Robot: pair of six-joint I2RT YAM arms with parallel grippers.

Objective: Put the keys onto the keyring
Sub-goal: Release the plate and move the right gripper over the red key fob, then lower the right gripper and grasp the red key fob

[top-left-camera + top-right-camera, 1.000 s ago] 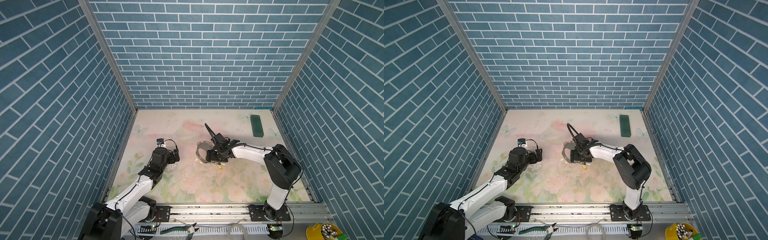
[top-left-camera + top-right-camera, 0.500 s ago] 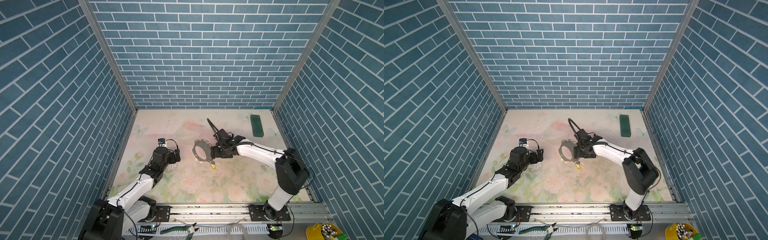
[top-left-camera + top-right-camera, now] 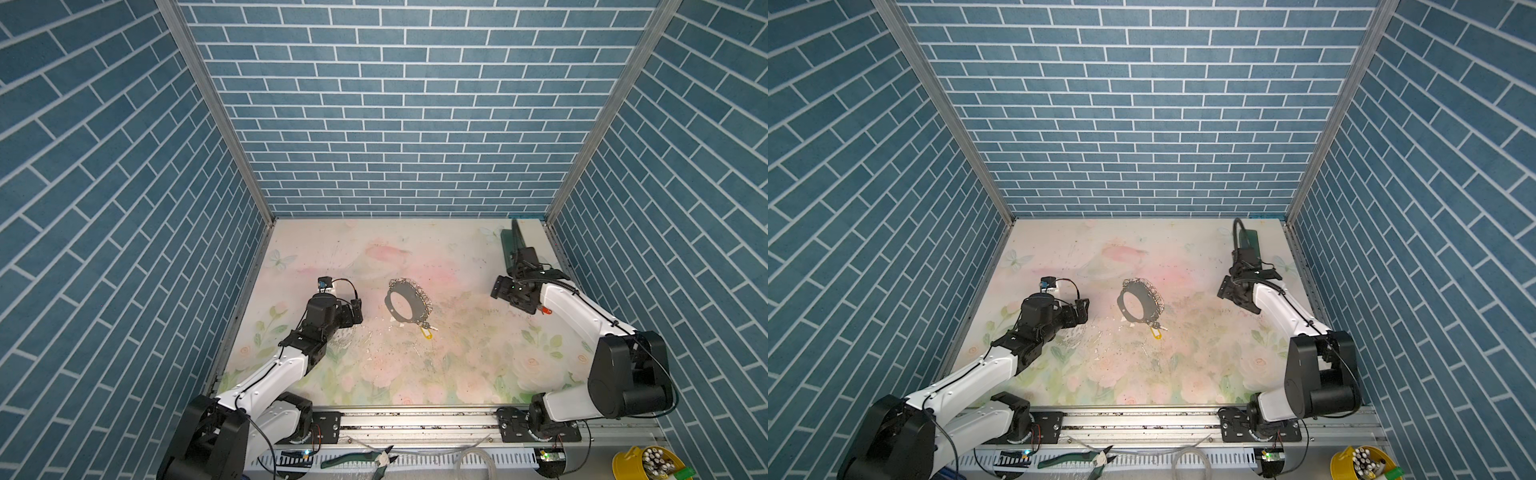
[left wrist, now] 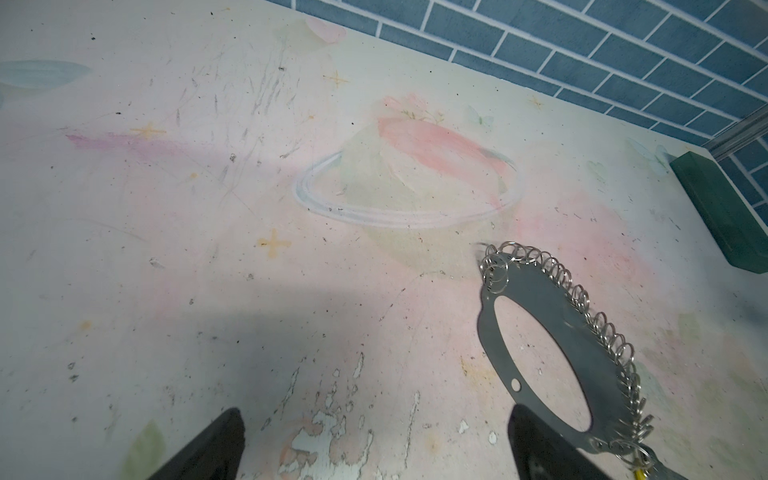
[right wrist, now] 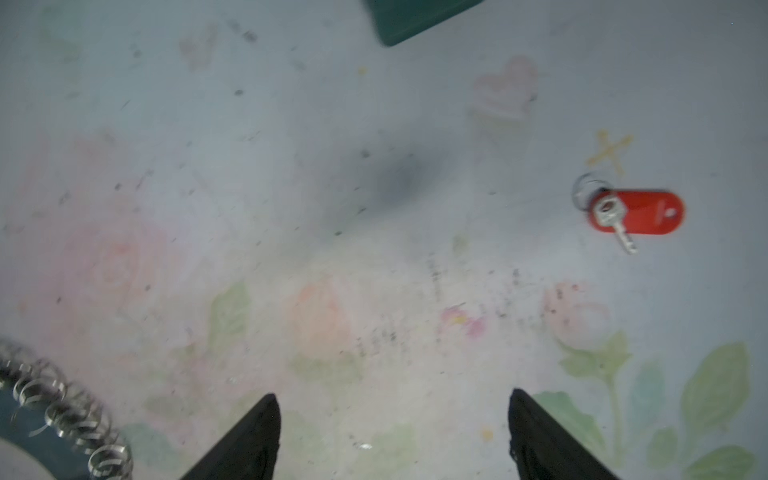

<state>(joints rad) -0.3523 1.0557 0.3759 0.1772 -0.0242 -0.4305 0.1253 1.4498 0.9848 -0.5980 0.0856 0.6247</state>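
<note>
The keyring [image 3: 411,286] [image 3: 1144,289], a dark grey hoop fringed with silver clips, lies flat mid-table. A yellow key [image 3: 424,332] [image 3: 1156,333] lies at its near end, touching the clips. The red key [image 5: 640,216], a red tag with a small silver key on it, lies alone on the mat, and in a top view the red key [image 3: 545,310] peeks out beside the right forearm. My right gripper [image 3: 500,291] [image 5: 392,395] hovers open and empty, well right of the hoop. Left of the keyring [image 4: 540,291], my left gripper [image 3: 355,311] [image 4: 376,411] is open and empty.
A dark green block [image 3: 508,249] [image 4: 723,208] lies at the back right, behind the right wrist. Pliers [image 3: 361,457] and a yellow cup [image 3: 648,463] sit on the front rail outside the mat. Brick walls close in three sides.
My right gripper has left the keyring and swung far to the right and back. The keyring now lies flat a little further left. The left arm has not moved.
</note>
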